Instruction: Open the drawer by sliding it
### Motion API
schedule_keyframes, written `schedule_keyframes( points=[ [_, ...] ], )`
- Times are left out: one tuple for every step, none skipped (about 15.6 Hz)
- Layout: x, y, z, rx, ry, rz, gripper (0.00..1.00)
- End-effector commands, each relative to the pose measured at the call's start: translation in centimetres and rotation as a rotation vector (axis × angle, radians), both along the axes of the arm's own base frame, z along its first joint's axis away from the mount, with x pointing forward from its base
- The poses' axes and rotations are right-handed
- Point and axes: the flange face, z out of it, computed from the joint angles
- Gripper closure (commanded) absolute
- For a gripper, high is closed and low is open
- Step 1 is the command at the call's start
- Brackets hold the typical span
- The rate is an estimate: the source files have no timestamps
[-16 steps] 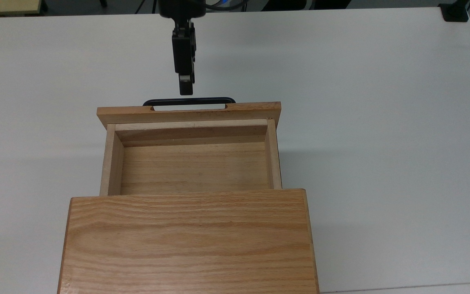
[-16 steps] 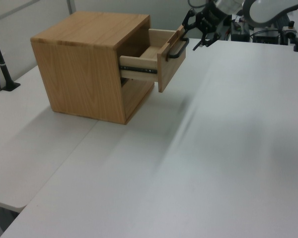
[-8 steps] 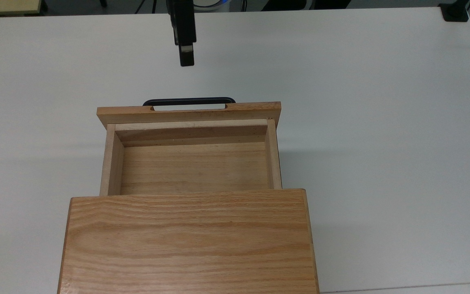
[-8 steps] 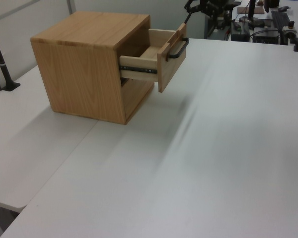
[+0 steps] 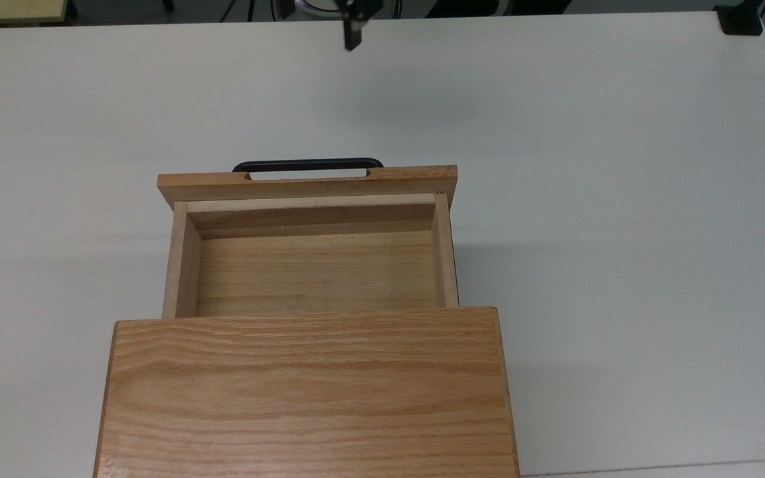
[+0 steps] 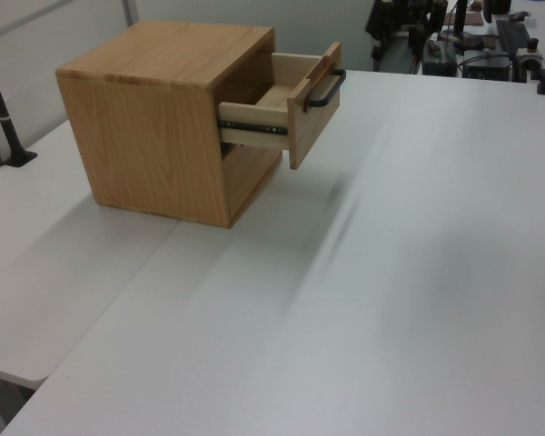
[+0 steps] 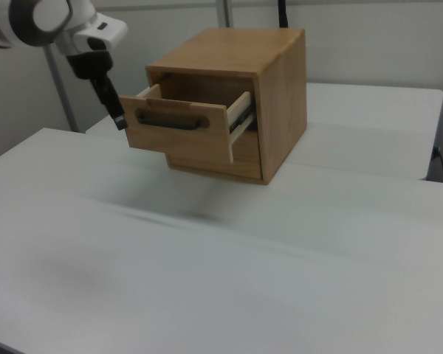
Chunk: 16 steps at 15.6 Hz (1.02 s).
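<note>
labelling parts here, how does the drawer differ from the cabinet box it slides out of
The drawer is a shallow open tray, its empty inside showing in the top view; the cabinet box is a tall block closed on top. The drawer carries a black bar handle on its front panel; the cabinet box has none. The drawer hangs clear of the table; the box stands on it. Both are light oak.

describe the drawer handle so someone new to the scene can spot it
Find the oak cabinet on the white table. Its drawer is slid out, open and empty. On the drawer's front panel sits the handle: a long thin black bar, the sole dark part on otherwise light wood.
</note>
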Motion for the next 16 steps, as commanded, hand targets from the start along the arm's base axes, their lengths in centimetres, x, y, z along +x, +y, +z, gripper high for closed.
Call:
schedule_keyframes(
  points=[
    [-1.8, 1.6, 0.7, -0.056, 0.104, 0.388, 0.0],
    [-2.3, 1.5, 0.5, -0.065, 0.143, 0.462, 0.0],
    [-2.7, 1.3, 0.0, -0.075, 0.19, 0.525, 0.0],
    [-3.2, 1.3, -0.4, -0.076, 0.234, 0.588, 0.0],
    [-3.6, 1.5, -0.7, -0.081, 0.267, 0.657, 0.0],
    [-3.7, 1.7, -0.8, -0.094, 0.28, 0.729, 0.0],
    [-3.7, 1.6, -0.9, -0.105, 0.284, 0.779, 0.0],
    [-3.6, 1.5, -1.0, -0.116, 0.29, 0.793, 0.0],
    [-3.5, 1.4, -1.1, -0.12, 0.291, 0.791, 0.0],
    [-3.5, 1.1, -1.2, -0.118, 0.296, 0.787, 0.0],
    [-3.3, 1.1, -1.4, -0.117, 0.295, 0.784, 0.0],
    [-3.2, 1.1, -1.5, -0.117, 0.294, 0.786, 0.0],
    [-3.2, 1.1, -1.5, -0.118, 0.291, 0.784, 0.0],
    [-3.1, 1.0, -1.5, -0.119, 0.293, 0.786, 0.0],
    [-3.1, 1.0, -1.6, -0.119, 0.293, 0.786, 0.0],
    [-3.0, 1.1, -1.8, -0.118, 0.294, 0.789, 0.0]
  ],
)
